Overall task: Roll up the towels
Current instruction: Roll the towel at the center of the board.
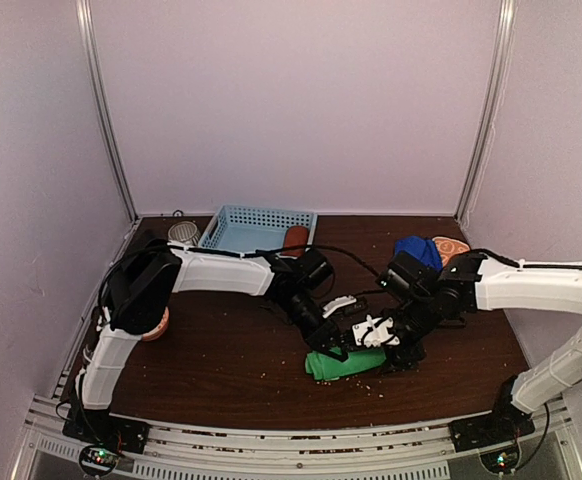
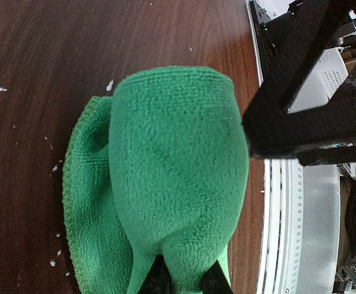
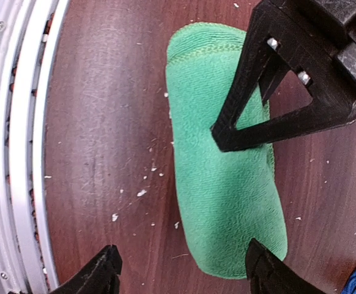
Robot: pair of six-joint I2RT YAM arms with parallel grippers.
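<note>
The green towel [image 1: 346, 364] lies as a short fat roll on the dark wood table, front centre. In the left wrist view its upper fold [image 2: 178, 171] runs between my left fingers [image 2: 156, 278]. My left gripper [image 1: 329, 346] [image 2: 185, 280] is shut on that fold near the roll's middle. My right gripper [image 1: 373, 350] [image 3: 184, 272] is open, with the roll's end [image 3: 227, 184] between its spread jaws, nearer the right finger. A blue towel [image 1: 417, 250] lies back right. A rust-red roll [image 1: 295, 238] stands at the basket's right end.
A light blue lattice basket [image 1: 251, 228] sits at the back. An orange patterned thing [image 1: 452, 248] lies beside the blue towel, and another orange thing [image 1: 157, 325] lies under the left arm. A round white thing [image 1: 182, 232] is back left. Crumbs dot the table [image 3: 141, 193].
</note>
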